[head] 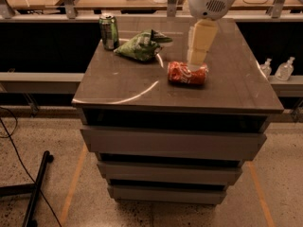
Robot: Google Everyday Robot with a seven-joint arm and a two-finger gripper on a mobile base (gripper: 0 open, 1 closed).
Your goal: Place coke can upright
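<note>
The coke can (185,74), red with white script, lies on its side on the dark top of the drawer cabinet (123,84), right of the middle. My gripper (196,63) hangs down from the white arm head (211,0) and sits directly over the can, still well above it. The can's far edge is hidden behind the gripper.
A green can (109,30) stands upright at the far left corner. A green crumpled bag (142,45) lies beside it, left of the coke can. Two clear bottles (277,69) stand on a lower shelf to the right. A black stand leg (37,193) lies on the floor.
</note>
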